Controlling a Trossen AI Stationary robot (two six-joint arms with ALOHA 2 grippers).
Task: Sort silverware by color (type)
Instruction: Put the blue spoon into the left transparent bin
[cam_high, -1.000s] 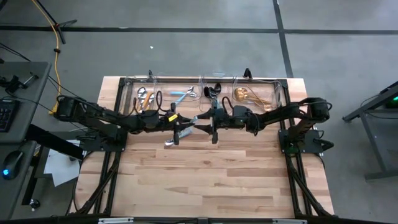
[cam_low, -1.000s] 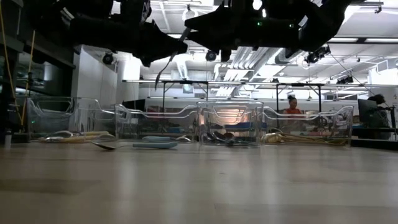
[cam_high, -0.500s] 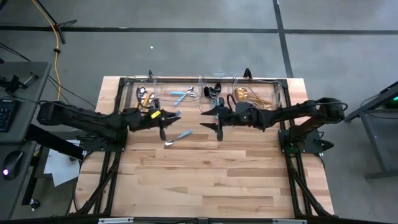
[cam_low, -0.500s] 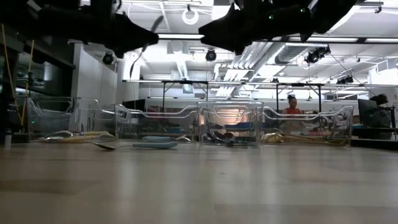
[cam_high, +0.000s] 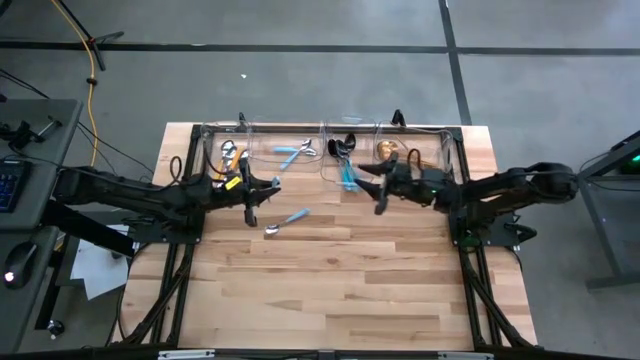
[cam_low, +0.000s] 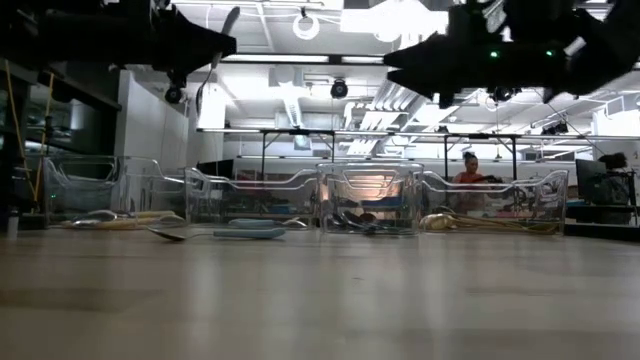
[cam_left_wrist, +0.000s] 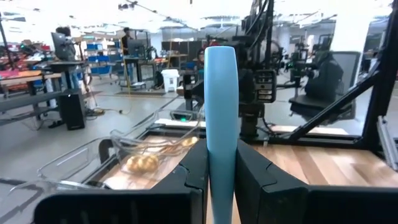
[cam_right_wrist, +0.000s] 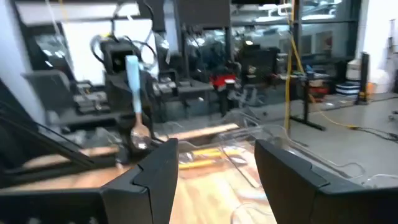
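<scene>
A light-blue-handled spoon (cam_left_wrist: 221, 124) is clamped upright in the left pincer (cam_high: 250, 190), lifted off the worktop (cam_high: 330, 280), probably so it can be dropped into its bin (cam_high: 290, 152). Since a second ago it's been carried leftward, while the right pincer (cam_high: 380, 185), partly open and empty, was pulled back.

Two arms (cam_high: 130, 190), four bins (cam_low: 368, 198) (clear)

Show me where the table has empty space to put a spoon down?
The whole near half of the wooden table is bare, from the light-blue-handled spoon lying on it down to the front edge. The back edge is crowded: the clear plastic bins with cutlery fill it, and both tools hover just in front, the left tool gripping a light-blue-handled utensil.
</scene>
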